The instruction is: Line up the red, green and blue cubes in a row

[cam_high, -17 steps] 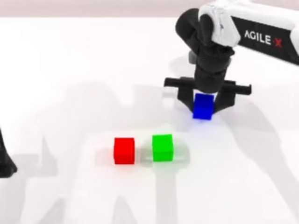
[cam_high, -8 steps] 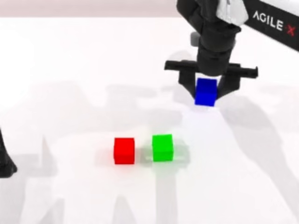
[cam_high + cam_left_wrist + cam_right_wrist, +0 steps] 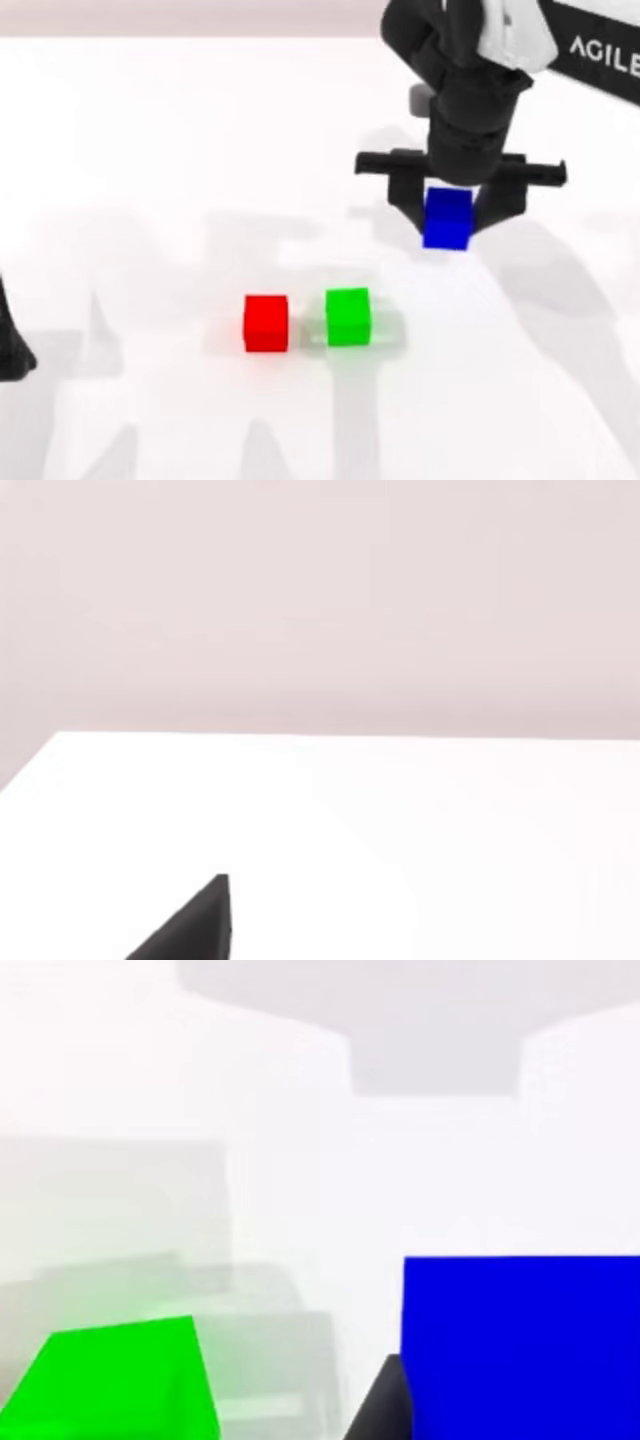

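R gripper point(image 3: 447, 212) has its 2 black fingers point(image 3: 404, 198) clamped on the blue cube point(image 3: 446, 218), 1 each side, cube held off the white table point(image 3: 150, 180) w/ its shadow below and to the side; this is toward the table's right, back of centre. Above the fingers a black crossbar, then the dark wrist, then the white arm shell w/ AgileX lettering running off the top view's right edge. R wrist view: blue cube point(image 3: 520, 1345) fills the near corner w/ a bit of black finger point(image 3: 378, 1400) beside it, green cube point(image 3: 115, 1380) farther off on the table. Green cube point(image 3: 347, 316) and red cube point(image 3: 266, 322) sit near the table's middle, side by side in 1 line, red to the left, a narrow gap between, not touching; blue is well apart from both, behind and right of green. L arm parked at the far left edge, only a dark bit point(image 3: 12, 345) showing; L wrist view gives 1 black fingertip point(image 3: 190, 925), can't tell its grip state. Surface is plain glossy white w/ soft grey arm shadows; backdrop is a flat pale pinkish-grey wall point(image 3: 320, 600) beyond the far edge.
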Tool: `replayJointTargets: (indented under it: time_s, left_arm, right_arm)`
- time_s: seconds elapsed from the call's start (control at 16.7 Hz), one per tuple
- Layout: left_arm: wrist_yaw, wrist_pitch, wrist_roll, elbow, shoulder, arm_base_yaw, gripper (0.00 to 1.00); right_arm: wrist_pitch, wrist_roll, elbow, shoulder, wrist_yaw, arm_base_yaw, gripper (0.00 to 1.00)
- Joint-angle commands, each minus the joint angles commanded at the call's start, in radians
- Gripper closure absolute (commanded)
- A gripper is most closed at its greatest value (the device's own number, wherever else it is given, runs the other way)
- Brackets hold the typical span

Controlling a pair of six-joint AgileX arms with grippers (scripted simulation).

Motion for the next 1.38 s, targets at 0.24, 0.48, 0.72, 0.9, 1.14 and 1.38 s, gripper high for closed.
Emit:
replayJointTargets:
  time_s: [0.24,0.48,0.72,0.9,1.14,1.38]
  left_arm:
    - [0.0,0.0,0.0,0.0,0.0,0.0,0.0]
    - [0.0,0.0,0.0,0.0,0.0,0.0,0.0]
    - [0.0,0.0,0.0,0.0,0.0,0.0,0.0]
    - [0.0,0.0,0.0,0.0,0.0,0.0,0.0]
    - [0.0,0.0,0.0,0.0,0.0,0.0,0.0]
    - [0.0,0.0,0.0,0.0,0.0,0.0,0.0]
  right_arm:
    - [0.054,-0.012,-0.223,-0.15,-0.002,0.05,1.0]
    - [0.079,-0.017,-0.303,-0.219,-0.003,0.074,1.0]
    - [0.08,-0.015,-0.303,-0.214,-0.003,0.069,1.0]
    - [0.151,-0.013,-0.353,-0.195,-0.003,0.068,1.0]
    - [0.299,-0.014,-0.449,-0.151,-0.003,0.073,1.0]
    - [0.331,-0.015,-0.474,-0.139,-0.003,0.076,1.0]
